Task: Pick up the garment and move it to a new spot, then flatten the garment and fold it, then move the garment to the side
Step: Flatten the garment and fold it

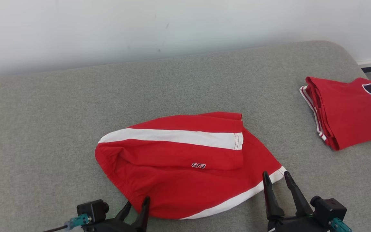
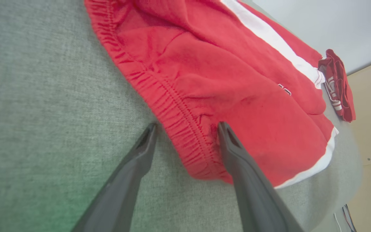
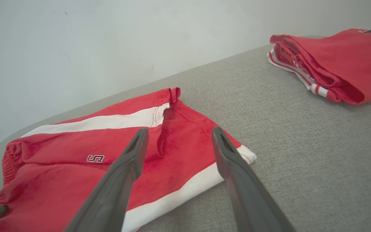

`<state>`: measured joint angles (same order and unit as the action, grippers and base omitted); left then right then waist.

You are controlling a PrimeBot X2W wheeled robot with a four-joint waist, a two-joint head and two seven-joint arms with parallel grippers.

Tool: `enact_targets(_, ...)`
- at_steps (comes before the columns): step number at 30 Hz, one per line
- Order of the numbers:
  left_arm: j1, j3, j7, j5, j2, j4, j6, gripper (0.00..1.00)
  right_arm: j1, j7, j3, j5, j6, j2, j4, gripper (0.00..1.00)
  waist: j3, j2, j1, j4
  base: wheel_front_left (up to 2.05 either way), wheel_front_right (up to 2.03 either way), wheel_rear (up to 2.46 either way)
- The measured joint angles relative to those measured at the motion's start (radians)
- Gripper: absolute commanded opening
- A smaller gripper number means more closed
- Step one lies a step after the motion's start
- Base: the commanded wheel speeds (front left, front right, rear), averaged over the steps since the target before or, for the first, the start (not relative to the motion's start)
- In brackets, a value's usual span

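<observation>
Head view: red shorts (image 1: 179, 167) lie rumpled on the grey cushion (image 1: 43, 129), one leg folded over. The left gripper (image 1: 137, 201), spread wide and empty, sits at the shorts' near waistband end. The right gripper (image 1: 276, 174), equally wide and empty, sits at their striped hem corner. A folded shirt (image 1: 349, 112) lies well right of the shorts.

Left wrist view: the fingers (image 2: 237, 154) straddle the shorts' waistband (image 2: 172, 106), gripping nothing.

Right wrist view: the spread fingers (image 3: 130, 154) hang over the shorts' hem end.
</observation>
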<state>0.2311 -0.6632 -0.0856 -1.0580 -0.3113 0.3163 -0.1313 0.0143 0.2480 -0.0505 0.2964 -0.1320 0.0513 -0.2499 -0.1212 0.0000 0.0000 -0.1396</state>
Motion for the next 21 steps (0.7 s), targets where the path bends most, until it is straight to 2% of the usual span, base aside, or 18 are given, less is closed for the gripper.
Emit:
enact_targets(1,0.000,0.001,-0.003,0.000,0.000,-0.001,0.001,0.62,0.000,0.000,0.000,0.000,0.000,0.000,0.000,1.00,0.000,0.0000,0.0000,0.000,0.00,0.00,0.00)
enact_targets(2,0.000,0.002,-0.010,0.000,0.001,-0.002,0.002,0.48,0.000,0.000,0.001,0.001,0.000,0.000,-0.001,1.00,0.000,0.0000,0.0000,0.000,0.00,0.00,0.00)
enact_targets(3,0.000,0.002,-0.010,0.000,0.001,-0.002,0.007,0.24,0.000,0.001,0.002,0.001,0.000,0.000,-0.002,1.00,0.000,0.0000,0.0000,0.001,0.00,0.00,0.00)
enact_targets(5,0.001,0.001,-0.015,0.004,0.000,-0.002,0.007,0.00,0.000,0.002,0.000,0.002,0.000,0.000,-0.003,1.00,0.000,0.0000,0.0000,0.003,0.00,0.00,0.00)
enact_targets(10,0.004,0.009,-0.038,0.012,-0.009,-0.036,0.003,0.00,0.000,0.004,0.000,0.002,0.000,0.000,-0.005,1.00,0.004,0.0000,0.0000,0.010,0.00,0.00,0.00)
enact_targets(15,-0.001,0.026,-0.044,0.015,-0.036,-0.155,-0.016,0.00,-0.003,0.007,0.000,0.002,0.000,0.000,-0.007,1.00,0.010,0.0000,0.0000,0.017,0.00,0.00,0.00)
enact_targets(18,-0.019,0.031,-0.020,0.020,-0.077,-0.253,-0.058,0.00,-0.006,0.007,-0.001,0.002,0.000,0.000,-0.007,1.00,0.014,0.0000,0.0000,0.020,0.00,0.00,0.00)
enact_targets(21,-0.055,0.030,0.018,0.028,-0.125,-0.361,-0.117,0.00,-0.011,0.007,0.000,0.002,0.000,0.000,-0.007,1.00,0.018,0.0000,0.0001,0.022,0.00,0.00,0.00)
